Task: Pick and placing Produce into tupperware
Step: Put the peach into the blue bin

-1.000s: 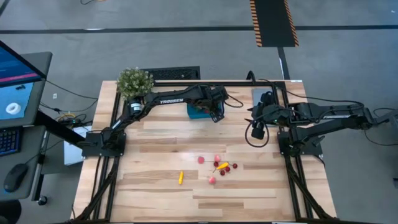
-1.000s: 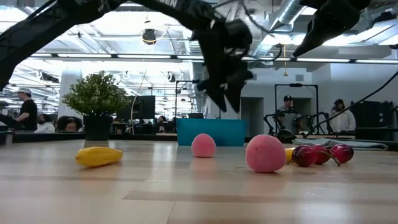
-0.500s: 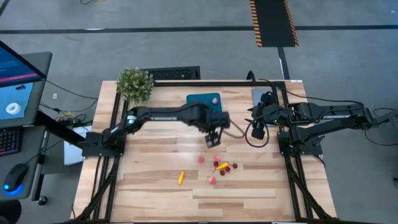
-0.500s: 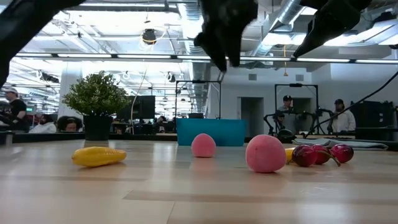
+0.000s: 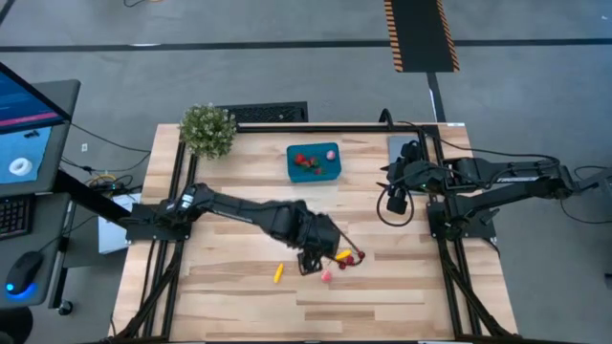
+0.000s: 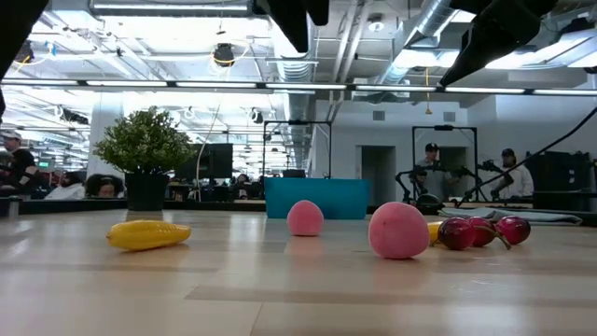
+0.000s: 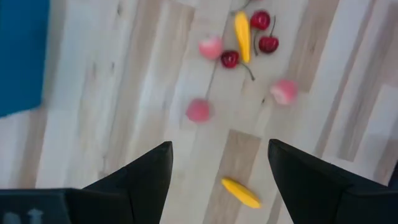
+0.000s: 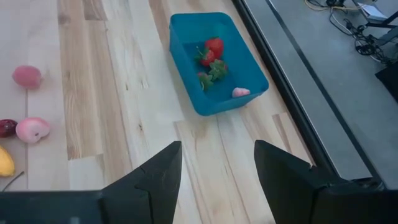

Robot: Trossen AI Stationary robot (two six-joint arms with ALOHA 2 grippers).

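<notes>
left end effector point(image 5: 320, 256): fingers point(image 7: 146, 177) spread wide, nothing between them, touching nothing; in the high view it hangs lower centre, over the loose produce
right end effector point(image 5: 394, 203): fingers point(image 8: 158, 174) apart, empty; parked right of centre in the high view, at the table's right edge
table point(image 5: 239, 296): light wood planks in a black frame, fills mid-frame in the high view
room: grey floor around the table; potted plant point(image 5: 207, 128) at the table's upper-left corner; monitor point(image 5: 29, 105) at far left; low view shows an open workshop with people point(image 6: 431, 168) in the background
tupperware point(image 5: 314, 161): teal, rounded corners, upper centre in the high view; holds red strawberries point(image 8: 212, 50) and one pink piece point(image 8: 240, 92)
loose produce: on the table, lower centre
- yellow piece point(image 5: 278, 272): alone, left of the group
- pink pieces point(image 6: 305, 217): round, matte
- cherries point(image 7: 261, 31): dark red, stemmed, beside a second yellow piece point(image 7: 241, 34)
</notes>
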